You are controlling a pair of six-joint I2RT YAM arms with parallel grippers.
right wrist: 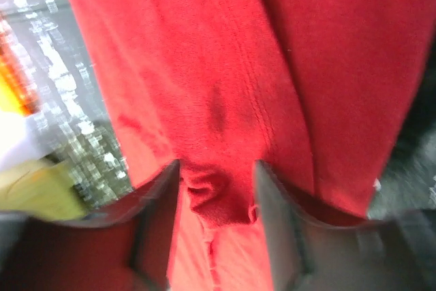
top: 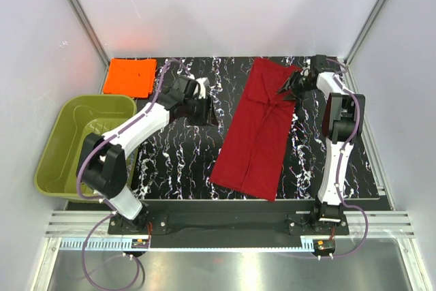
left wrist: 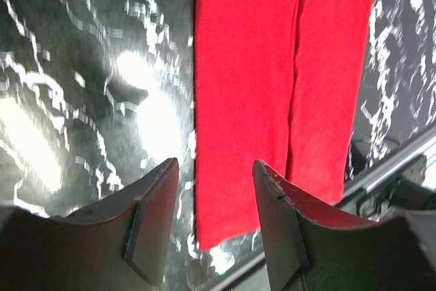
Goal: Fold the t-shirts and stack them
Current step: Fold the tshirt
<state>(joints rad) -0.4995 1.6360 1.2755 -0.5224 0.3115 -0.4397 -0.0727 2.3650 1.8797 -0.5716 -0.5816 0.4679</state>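
1. Top external view: the orange t-shirt (top: 131,77) lies folded into a small square at the far left corner of the worktop (top: 177,161), just beyond the olive tub (top: 51,148). The red t-shirt (top: 259,131) lies right of centre as a long strip, sides folded in. The left end effector (top: 204,108) hangs beside it, and the right end effector (top: 291,86) is at its far end.
2. Left wrist view: the left end effector (left wrist: 214,168) is open and empty above the worktop (left wrist: 88,66), at the edge of the red t-shirt (left wrist: 245,86).
3. Right wrist view: the right end effector (right wrist: 218,168) straddles a pucker of the red t-shirt (right wrist: 204,66). I cannot tell whether it pinches the cloth.
4. Progress, as I judge it: the orange t-shirt is done. The red one needs its crosswise folds, then stacking.
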